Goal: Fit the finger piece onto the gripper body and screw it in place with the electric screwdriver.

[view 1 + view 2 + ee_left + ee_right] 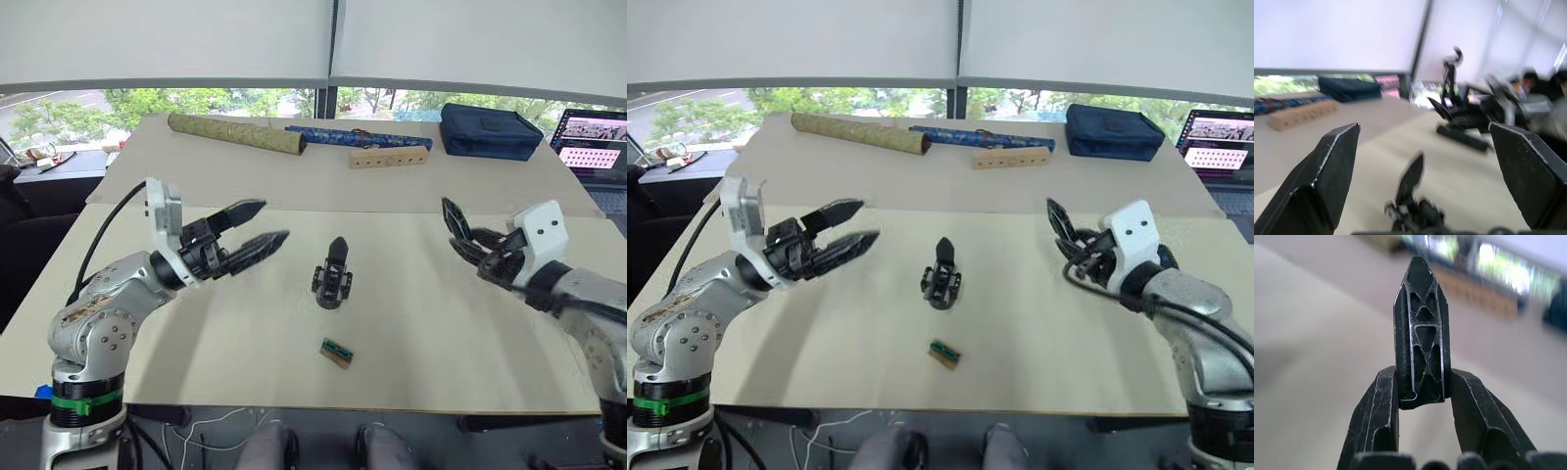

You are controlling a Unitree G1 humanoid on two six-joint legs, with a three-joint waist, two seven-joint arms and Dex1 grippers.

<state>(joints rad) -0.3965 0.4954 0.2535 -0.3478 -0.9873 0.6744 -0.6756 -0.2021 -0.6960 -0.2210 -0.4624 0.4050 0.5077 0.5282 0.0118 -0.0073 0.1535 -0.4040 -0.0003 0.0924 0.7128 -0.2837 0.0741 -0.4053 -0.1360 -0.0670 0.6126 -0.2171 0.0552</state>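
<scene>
The right wrist view gives the detail the head views cannot: the right gripper [1420, 394] is clamped on the finger piece [1420, 328], a black wedge with a ribbed, triangle-patterned face, its base pinched between the two fingers and its pointed tip standing up past the fingertips. From the head views that same piece reads as a dark spike rising from the gripper, held above the table [441, 333] and well apart from everything lying on it. The left gripper [257, 227] hangs with its fingers spread wide and nothing between them; the left wrist view looks out between them at the gripper body [1413, 208], which sits just ahead of and below the fingertips, its pointed finger tilted upward. In the head views the gripper body [333, 275] lies on the table between the two grippers, nearer the left one and touching neither. A small tan block with a green face [336, 352] lies near it, on the robot's side. Far beyond both grippers, along the table's back edge, lie an olive patterned roll [235, 133], a blue patterned roll [358, 137], a wooden block with holes [388, 157] and a closed dark blue case [488, 131], its contents hidden. A laptop [593, 142] sits beyond the right gripper.
</scene>
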